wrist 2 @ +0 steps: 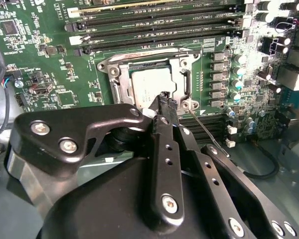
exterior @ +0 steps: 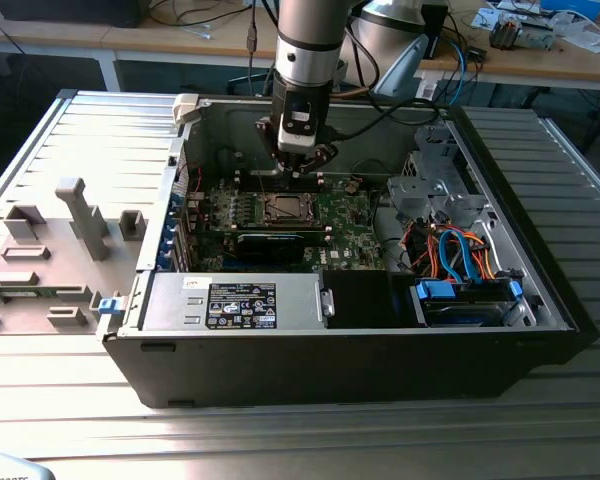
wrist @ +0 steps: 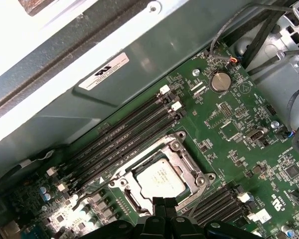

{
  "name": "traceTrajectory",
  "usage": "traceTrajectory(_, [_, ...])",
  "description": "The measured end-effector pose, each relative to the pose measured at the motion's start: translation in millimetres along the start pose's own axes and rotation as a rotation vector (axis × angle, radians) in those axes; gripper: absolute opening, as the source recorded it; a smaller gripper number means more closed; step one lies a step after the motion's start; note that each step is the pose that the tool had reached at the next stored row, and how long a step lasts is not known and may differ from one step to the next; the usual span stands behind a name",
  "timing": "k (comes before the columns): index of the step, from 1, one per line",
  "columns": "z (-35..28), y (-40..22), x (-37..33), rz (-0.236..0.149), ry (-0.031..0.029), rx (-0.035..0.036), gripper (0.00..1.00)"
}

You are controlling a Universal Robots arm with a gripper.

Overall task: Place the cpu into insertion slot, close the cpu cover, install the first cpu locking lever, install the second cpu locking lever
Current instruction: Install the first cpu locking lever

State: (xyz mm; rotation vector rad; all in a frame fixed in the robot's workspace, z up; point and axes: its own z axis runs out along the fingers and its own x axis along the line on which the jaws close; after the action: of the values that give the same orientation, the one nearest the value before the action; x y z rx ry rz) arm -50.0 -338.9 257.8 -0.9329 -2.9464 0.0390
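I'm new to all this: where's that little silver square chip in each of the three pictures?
Exterior view: the cpu sits in the insertion slot, close under the gripper.
Second wrist view: the cpu lies in the insertion slot, just beyond the gripper.
First wrist view: likewise, the cpu just beyond the gripper.
Shared landmark: the gripper.

Big grey ribbed metal tabletop (exterior: 100,140) in front. Behind it, a long light wooden bench (exterior: 70,45) on a white leg (exterior: 108,72), black cables (exterior: 195,15) lying on top. Harsh, uneven light.
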Motion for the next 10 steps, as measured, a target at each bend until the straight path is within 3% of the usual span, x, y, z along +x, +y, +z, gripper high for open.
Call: traceTrajectory(10, [0.0, 0.0, 0.0, -0.024, -0.0010, 0.0010, 0.11])
